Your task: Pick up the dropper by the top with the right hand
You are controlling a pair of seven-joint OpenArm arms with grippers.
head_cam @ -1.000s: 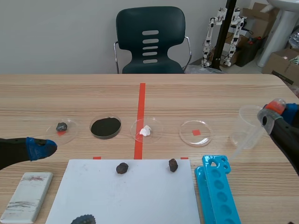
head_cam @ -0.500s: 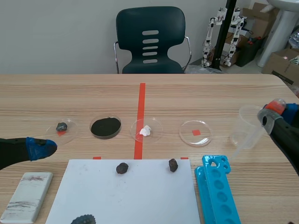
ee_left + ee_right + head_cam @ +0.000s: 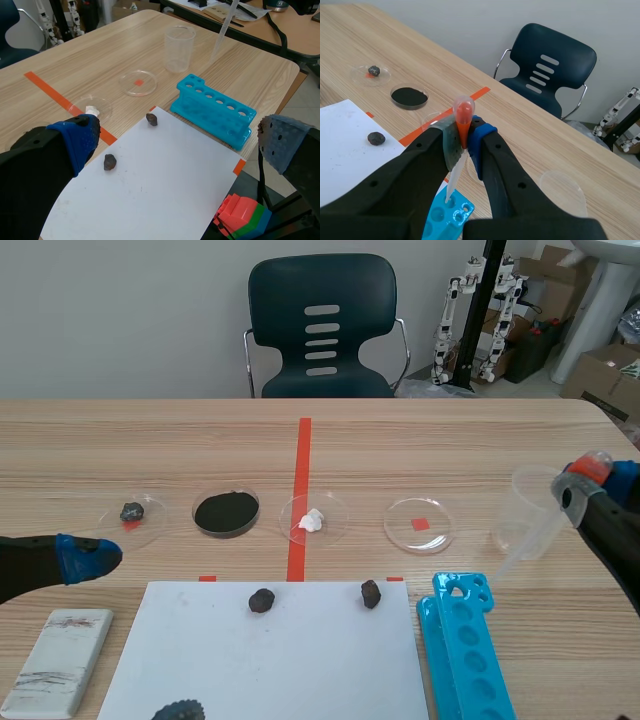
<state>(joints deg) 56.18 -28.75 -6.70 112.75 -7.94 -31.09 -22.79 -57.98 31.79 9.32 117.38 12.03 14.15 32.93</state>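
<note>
Scene view: camera at the near edge of the table [image 3: 480,440], between the arms, facing across to the chair [image 3: 322,325].
Left wrist view: above the white sheet [image 3: 150,175], facing the blue tube rack [image 3: 212,110] and beaker [image 3: 179,47].
Right wrist view: raised, close behind its fingers [image 3: 487,150] and the dropper [image 3: 463,112], facing the chair.
Shared by all three: sheet, rack, petri dishes [image 3: 420,525].

You had a table [image 3: 480,440] of pale, matt wood grain before you. The dropper [image 3: 463,114] was clear plastic with a smooth orange-red bulb, and the beaker [image 3: 179,49] was clear plastic too. The rack [image 3: 212,110] looked like glossy blue plastic, the sheet [image 3: 270,660] like matt white paper, and a stone [image 3: 262,600] on it was rough and dark.
</note>
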